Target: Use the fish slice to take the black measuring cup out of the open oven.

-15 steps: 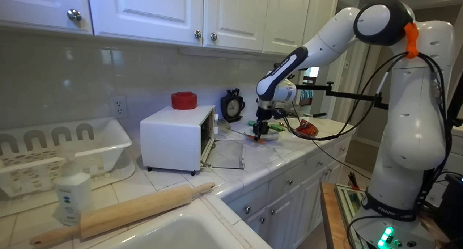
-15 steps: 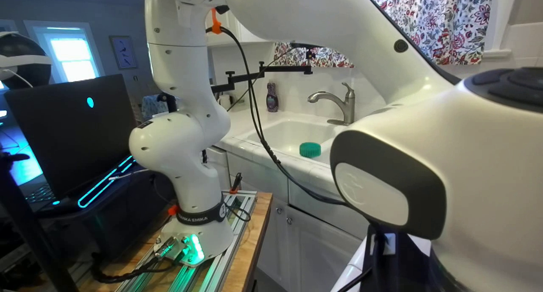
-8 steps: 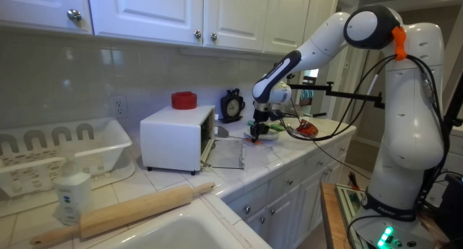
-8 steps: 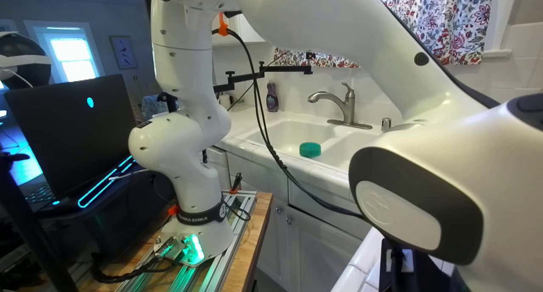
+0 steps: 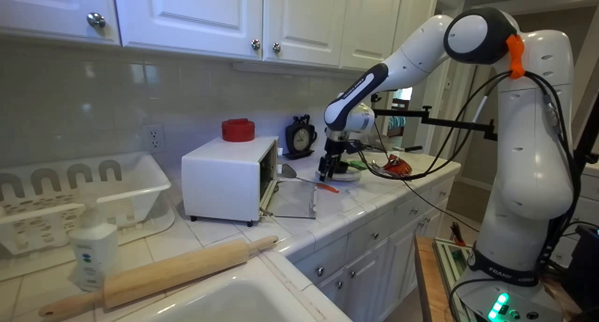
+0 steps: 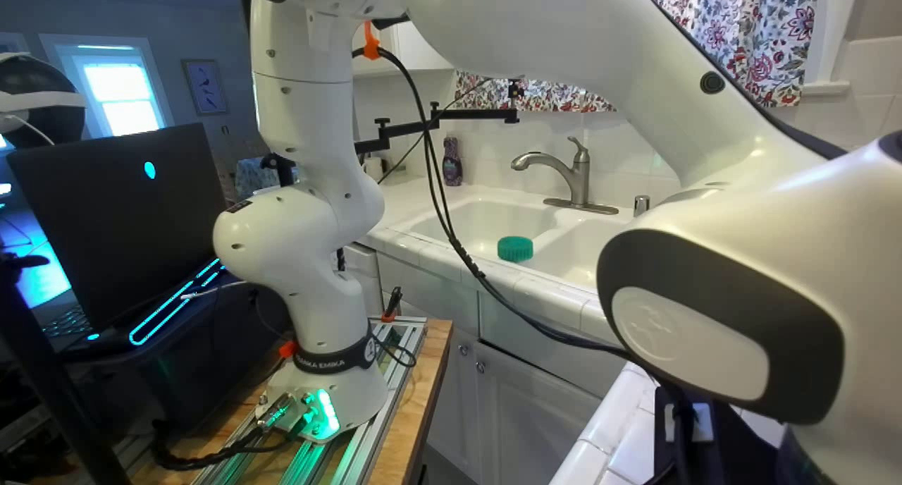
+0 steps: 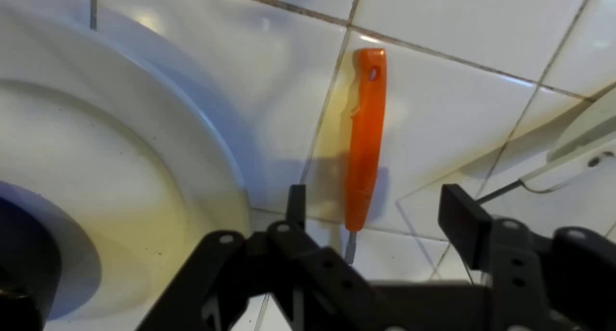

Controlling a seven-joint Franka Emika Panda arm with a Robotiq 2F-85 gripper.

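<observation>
We see a black cup-like thing (image 7: 26,254) on the white plate (image 7: 202,109), cut off by the wrist view's edge, and cannot tell if it is the measuring cup; near the plate the fish slice (image 7: 365,148) lies on the tiled counter (image 7: 433,105); in that view its orange handle shows between the jaws of the gripper (image 7: 375,196), parted and released; the slice's head lies near the open oven (image 5: 220,186); a red container (image 5: 237,132) sits on top of it.

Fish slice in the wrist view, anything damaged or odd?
The orange handle has a small ragged bump on its left edge, in the upper half; that edge looks smooth elsewhere, so it may be slight damage.
</observation>
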